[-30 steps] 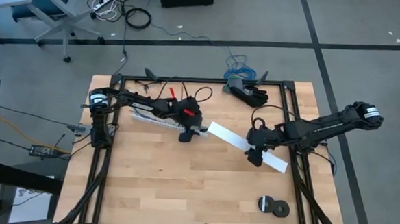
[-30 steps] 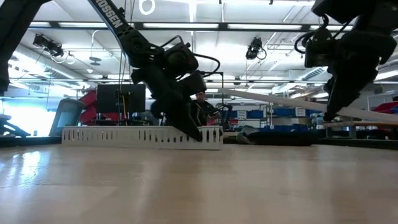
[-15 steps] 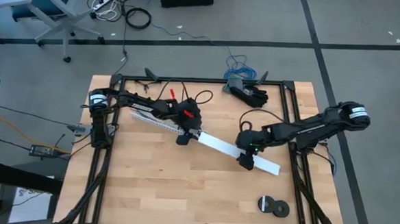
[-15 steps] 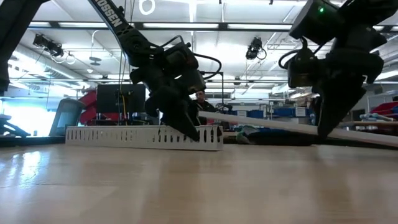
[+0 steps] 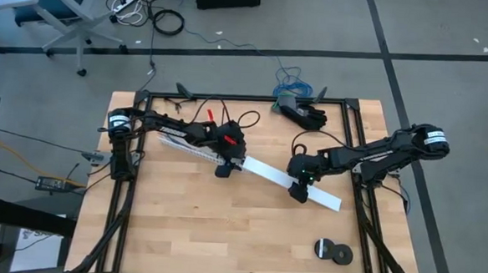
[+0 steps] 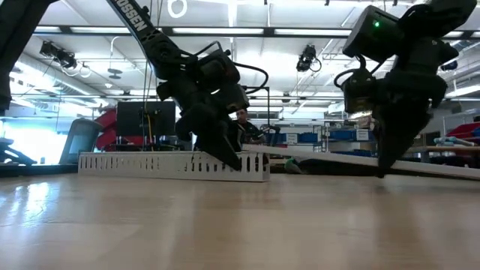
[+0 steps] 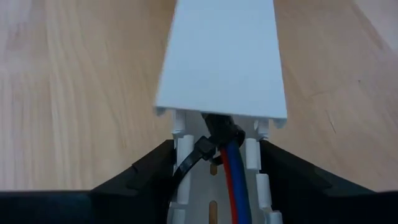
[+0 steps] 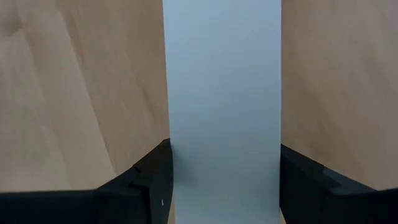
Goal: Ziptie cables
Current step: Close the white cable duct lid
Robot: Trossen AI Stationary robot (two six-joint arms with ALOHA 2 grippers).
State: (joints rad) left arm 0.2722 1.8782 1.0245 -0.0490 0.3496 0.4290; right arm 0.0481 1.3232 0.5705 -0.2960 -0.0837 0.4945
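Note:
A white slotted channel (image 5: 185,144) lies at the table's far left. In the left wrist view the cables (image 7: 235,171), blue and red, lie inside it with a black ziptie (image 7: 191,160) around them. My left gripper (image 5: 223,166) is shut on the channel's right end. A flat white cover strip (image 5: 267,173) runs slantwise from that end toward the near right. Its left end (image 7: 221,115) sits over the channel's end. My right gripper (image 5: 300,191) is shut on the strip, past its middle. My left gripper has the channel's right end between its two fingers, one finger (image 7: 149,171) on each slotted side wall. It slants down from the far left, along the channel. The channel rests on the table. My right gripper pinches the cover strip across its width, a finger (image 8: 155,171) on each long edge. It slants steeply down, its fingers along the strip. The strip (image 6: 337,156) stays just above the table, nearly level, its left end on the channel's end.
Two black rolls (image 5: 332,251) lie at the near right. A red-handled tool (image 5: 207,114) and a black work glove lie along the far edge. Black frame rails border the table's left and right sides. Bare wood stretches across the near half.
My right gripper has gone down and toward the table's left with the cover strip. The strip, earlier tilted and lifted clear, now lies nearly level, and its left end has come onto the channel's right end.

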